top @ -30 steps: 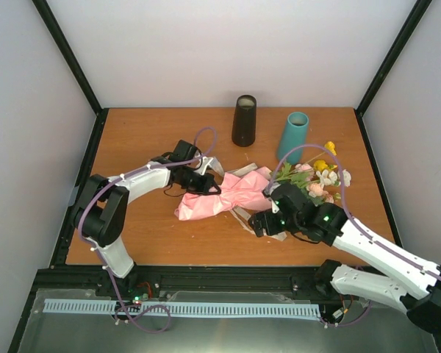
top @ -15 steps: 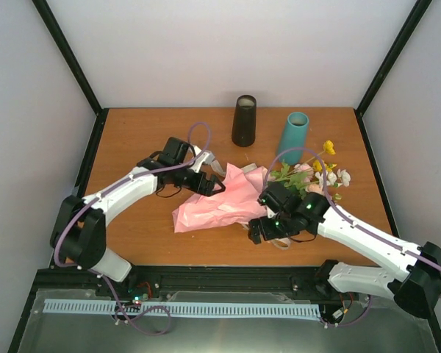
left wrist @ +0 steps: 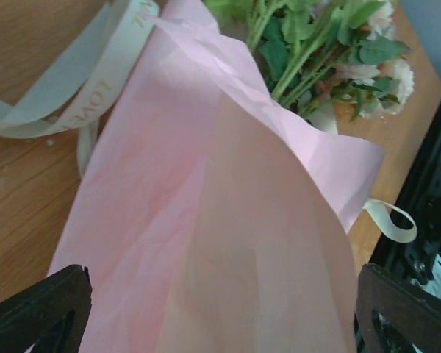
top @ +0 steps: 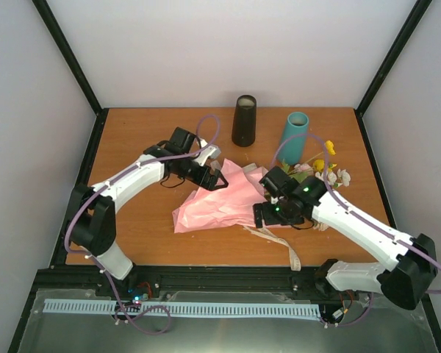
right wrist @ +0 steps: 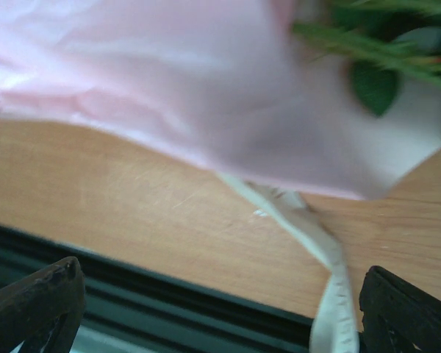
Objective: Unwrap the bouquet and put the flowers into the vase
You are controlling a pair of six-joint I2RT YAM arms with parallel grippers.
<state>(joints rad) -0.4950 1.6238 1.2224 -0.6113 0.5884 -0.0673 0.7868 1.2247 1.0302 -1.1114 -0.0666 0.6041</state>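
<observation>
- Unwrapping stage, I'd say: ribbon [top: 279, 237] lies loose, pink paper [top: 220, 200] flopped open, flowers [top: 317, 173] lying at its right end near the teal vase [top: 296, 136].
- Left gripper [top: 216, 177] and right gripper [top: 260, 216] both gape wide, holding nothing.
- Next up: pin the paper, pinch the stems, slide them out.

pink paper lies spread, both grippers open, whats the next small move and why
Probably close the left gripper on the pink paper: the left wrist view shows the sheet between its open jaws, covering the green stems. The ribbon lies loose on the table, so the sheet could be drawn off.
</observation>
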